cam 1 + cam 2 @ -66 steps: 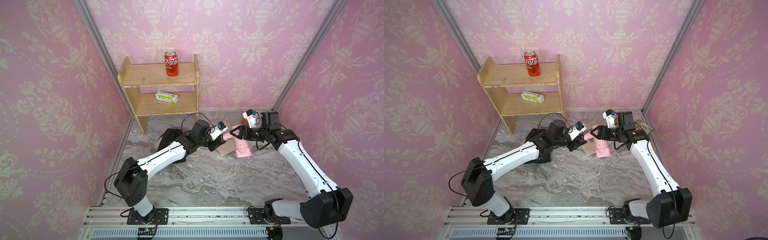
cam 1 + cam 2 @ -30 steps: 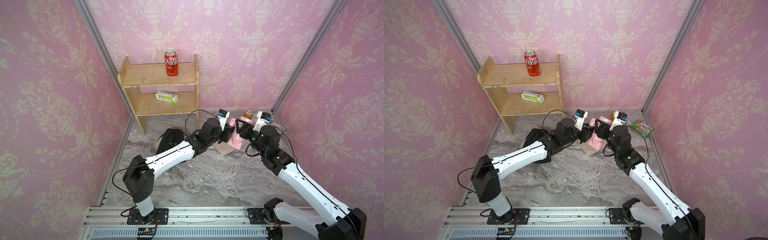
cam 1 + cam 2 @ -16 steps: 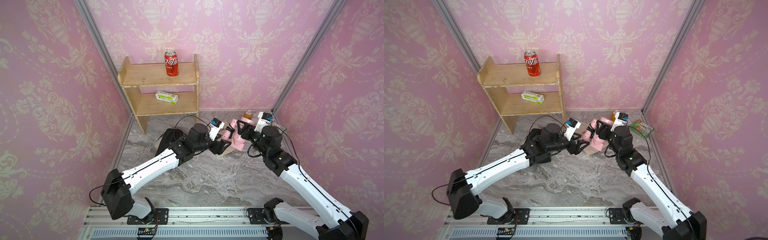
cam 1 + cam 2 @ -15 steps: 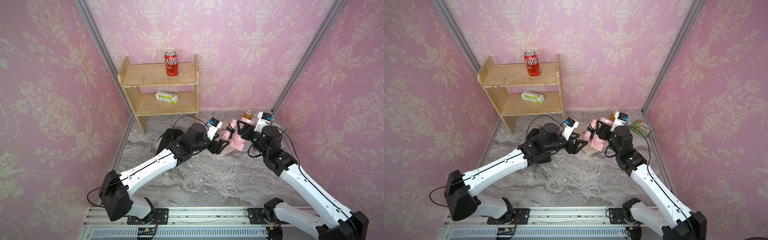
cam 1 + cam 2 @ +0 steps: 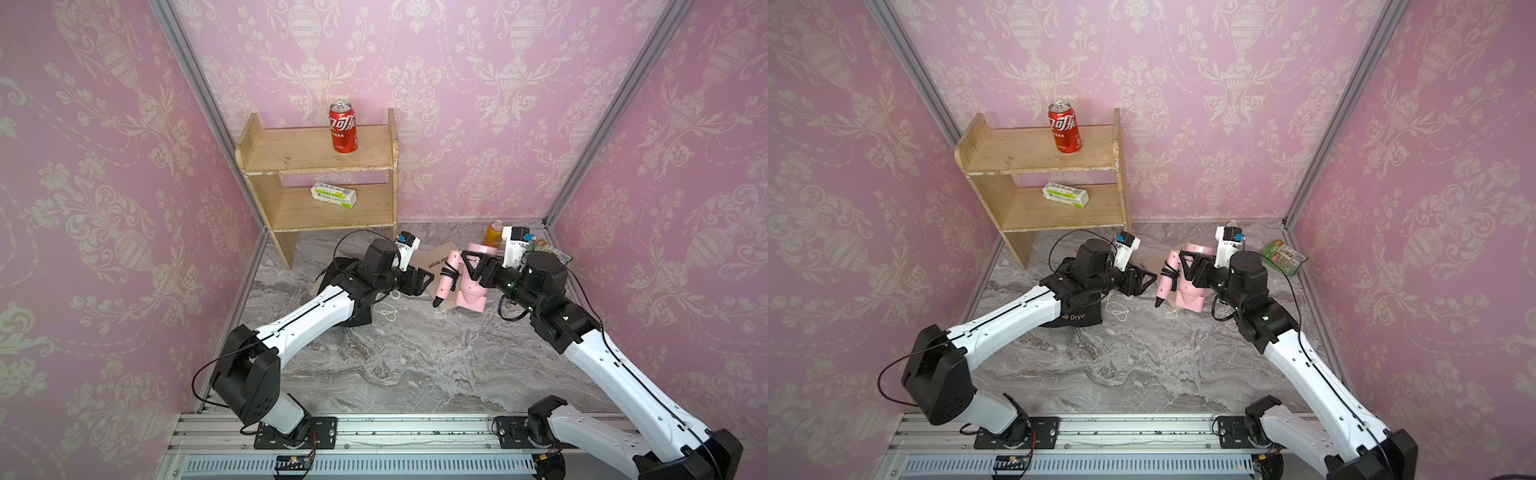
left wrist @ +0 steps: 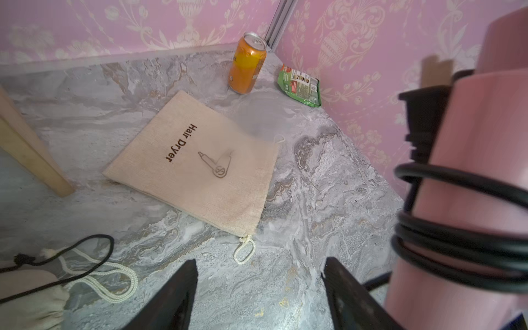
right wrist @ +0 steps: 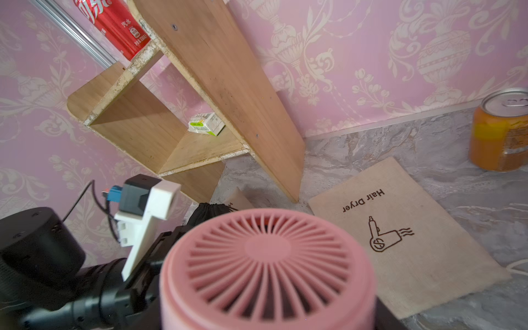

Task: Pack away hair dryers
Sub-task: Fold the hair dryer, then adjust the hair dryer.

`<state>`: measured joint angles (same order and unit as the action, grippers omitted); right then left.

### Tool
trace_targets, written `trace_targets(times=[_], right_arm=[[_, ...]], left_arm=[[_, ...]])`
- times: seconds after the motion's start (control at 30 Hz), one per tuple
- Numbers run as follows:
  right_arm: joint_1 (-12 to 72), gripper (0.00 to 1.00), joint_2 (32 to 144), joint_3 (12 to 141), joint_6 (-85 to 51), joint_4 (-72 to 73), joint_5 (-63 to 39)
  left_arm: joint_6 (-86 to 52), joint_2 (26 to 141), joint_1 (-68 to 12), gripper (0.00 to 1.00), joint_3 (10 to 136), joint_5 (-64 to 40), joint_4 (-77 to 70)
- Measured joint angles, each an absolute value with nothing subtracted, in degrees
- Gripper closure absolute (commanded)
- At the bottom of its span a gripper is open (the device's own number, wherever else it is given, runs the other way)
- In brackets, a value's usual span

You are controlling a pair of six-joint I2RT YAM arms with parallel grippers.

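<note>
Currently the jaws of my left gripper [image 5: 420,279] stand spread on nothing, just beside the pink hair dryer [image 5: 471,291]; my right gripper [image 5: 478,268] pinches that dryer's barrel, near the beige pouch [image 6: 197,165] lying flat on the marble floor [image 5: 395,353], orange can [image 6: 247,64] beyond.

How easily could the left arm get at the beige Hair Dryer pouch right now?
Probably yes: the left gripper is open and empty, the beige pouch lies flat just ahead, and the pink hair dryer in the right gripper is off to one side.
</note>
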<state>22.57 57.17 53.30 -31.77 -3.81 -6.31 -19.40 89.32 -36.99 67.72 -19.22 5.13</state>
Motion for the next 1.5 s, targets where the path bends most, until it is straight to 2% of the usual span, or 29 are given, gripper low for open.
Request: trace_targets(times=[0.23,0.6,0.73,0.9,1.03,1.2,1.5], right_arm=[[22.87,0.62,57.74,53.45,-32.05,-4.36,-7.53],[22.7,0.62,57.95,54.63,-31.48,-6.63,-6.87],[22.92,0.61,58.22,55.7,-31.05,-7.57,-7.18],[22.85,0.58,60.18,58.11,-29.8,-9.23,-10.11],[22.85,0.56,63.4,61.63,-28.64,-10.79,-13.41],[22.85,0.54,66.17,64.84,-28.21,-12.14,-16.56],[22.85,0.5,68.82,68.47,-28.23,-12.45,-19.27]], left_arm=[[-22.28,94.06,-42.17,0.28,70.22,-18.83,3.97],[-24.03,92.77,-42.78,0.26,69.45,-16.78,4.45],[-24.03,86.43,-40.71,0.22,65.98,-17.93,4.93],[-24.77,79.29,-33.43,0.2,62.17,-22.46,3.44],[-27.94,76.51,-29.47,0.19,58.11,-28.73,-2.0],[-34.17,77.03,-28.99,0.18,54.61,-37.01,-12.97],[-49.12,84.86,-28.99,0.18,53.82,-44.73,-38.83]])
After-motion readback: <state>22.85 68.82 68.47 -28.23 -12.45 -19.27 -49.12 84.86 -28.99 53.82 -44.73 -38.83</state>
